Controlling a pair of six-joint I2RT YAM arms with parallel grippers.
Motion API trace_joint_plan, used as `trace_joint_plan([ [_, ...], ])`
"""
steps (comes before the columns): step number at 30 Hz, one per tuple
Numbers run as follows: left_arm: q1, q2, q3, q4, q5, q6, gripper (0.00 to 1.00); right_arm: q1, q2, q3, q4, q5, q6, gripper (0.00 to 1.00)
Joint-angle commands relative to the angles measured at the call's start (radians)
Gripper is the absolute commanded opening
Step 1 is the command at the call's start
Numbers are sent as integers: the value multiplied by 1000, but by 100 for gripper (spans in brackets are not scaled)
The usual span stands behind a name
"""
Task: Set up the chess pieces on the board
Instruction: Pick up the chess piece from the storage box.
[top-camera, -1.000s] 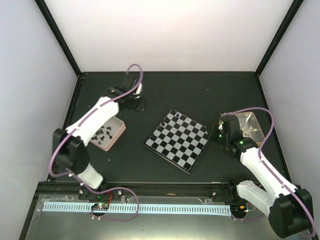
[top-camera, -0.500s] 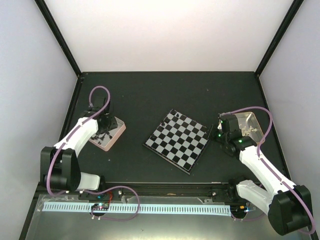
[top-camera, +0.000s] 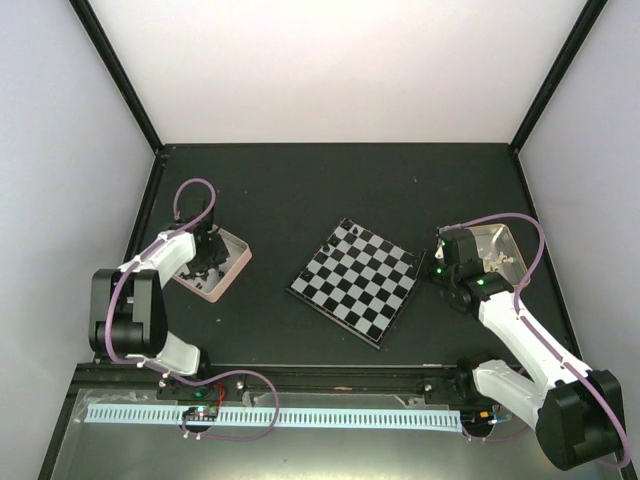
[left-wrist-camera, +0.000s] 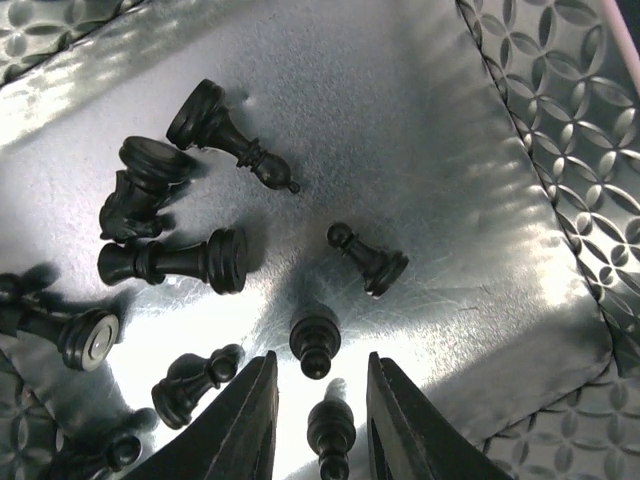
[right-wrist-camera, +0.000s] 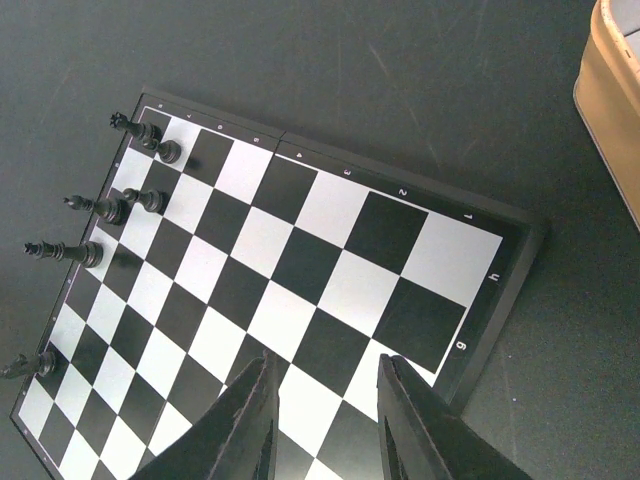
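Several chess pieces (right-wrist-camera: 100, 208) on board (right-wrist-camera: 440, 250) | left gripper (left-wrist-camera: 322, 390), jaws apart, straddles black pawn (left-wrist-camera: 330, 438): next close, lift | right gripper (right-wrist-camera: 328, 380) spread, empty.

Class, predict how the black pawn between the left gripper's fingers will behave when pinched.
The pawn looks small and glossy, so it may slip. Its round base suggests it could roll on the smooth tin. Probably rigid and light.

Left gripper (top-camera: 205, 260) over tin (top-camera: 236, 268) (board (top-camera: 355, 282) apart).

The right wrist view crops the tan tin (right-wrist-camera: 612, 110), the left wrist view the lowest black pawn (left-wrist-camera: 330, 432).
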Motion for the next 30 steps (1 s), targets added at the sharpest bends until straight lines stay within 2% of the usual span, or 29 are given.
trace_joint_plan([
  [1,20,20,-4,47,21,14,24,4,-1,18,12,0,3,29],
  [6,27,45,-5,60,41,25,18,5,1,19,15,-1,4,29],
  [14,29,73,-4,71,66,31,15,4,-4,17,10,0,2,28],
  [19,30,72,1,72,72,40,6,4,-9,16,8,0,2,29],
  [30,-15,-114,21,12,162,49,5,4,-64,4,2,-25,5,28],
])
